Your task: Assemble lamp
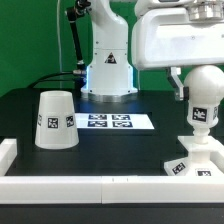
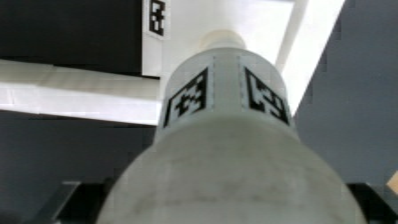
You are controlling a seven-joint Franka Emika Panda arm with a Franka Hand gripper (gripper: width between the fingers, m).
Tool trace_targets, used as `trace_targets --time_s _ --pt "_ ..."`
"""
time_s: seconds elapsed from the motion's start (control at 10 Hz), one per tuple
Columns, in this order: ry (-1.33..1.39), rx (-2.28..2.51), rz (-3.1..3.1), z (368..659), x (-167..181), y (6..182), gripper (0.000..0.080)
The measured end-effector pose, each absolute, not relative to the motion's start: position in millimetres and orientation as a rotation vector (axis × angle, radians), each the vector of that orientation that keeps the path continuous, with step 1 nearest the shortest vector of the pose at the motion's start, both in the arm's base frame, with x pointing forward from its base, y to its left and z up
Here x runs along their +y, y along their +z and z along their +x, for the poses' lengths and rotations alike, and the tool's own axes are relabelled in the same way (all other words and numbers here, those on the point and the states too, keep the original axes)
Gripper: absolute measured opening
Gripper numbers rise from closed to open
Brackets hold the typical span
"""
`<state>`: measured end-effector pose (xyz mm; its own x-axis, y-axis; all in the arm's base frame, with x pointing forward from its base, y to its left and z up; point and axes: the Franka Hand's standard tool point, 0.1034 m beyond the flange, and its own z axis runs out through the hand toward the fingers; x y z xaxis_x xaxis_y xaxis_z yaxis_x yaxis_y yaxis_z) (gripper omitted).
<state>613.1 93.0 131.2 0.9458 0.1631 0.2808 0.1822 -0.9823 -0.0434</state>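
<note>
The ball-shaped white bulb (image 1: 206, 98) with black tags is upright at the exterior view's right. Its stem points down onto the blocky white base (image 1: 192, 163); I cannot tell whether it is seated. My gripper (image 1: 203, 84) is shut on the bulb's round head from above. In the wrist view the bulb (image 2: 222, 120) fills the picture between my dark fingers (image 2: 68, 200), and the base (image 2: 299, 40) shows below it. The tapered cup-like shade (image 1: 55, 119) stands mouth down on the black table at the exterior view's left, apart from the gripper.
The marker board (image 1: 108, 122) lies flat mid-table in front of the robot's pedestal (image 1: 106, 70). A low white wall (image 1: 80, 186) runs along the table's front edge and left side.
</note>
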Motion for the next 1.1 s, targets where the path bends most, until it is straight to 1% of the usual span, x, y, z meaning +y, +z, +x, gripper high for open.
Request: trace_targets --time_s 0.5,0.9,1.1 --pt "-0.46 -0.277 -3.029 610 97 115.7 0.0576" --pt "-0.625 -0.291 -3.006 608 103 115.6 0.0576" --pt "-0.635 -0.29 -3.005 608 103 115.7 0.0576"
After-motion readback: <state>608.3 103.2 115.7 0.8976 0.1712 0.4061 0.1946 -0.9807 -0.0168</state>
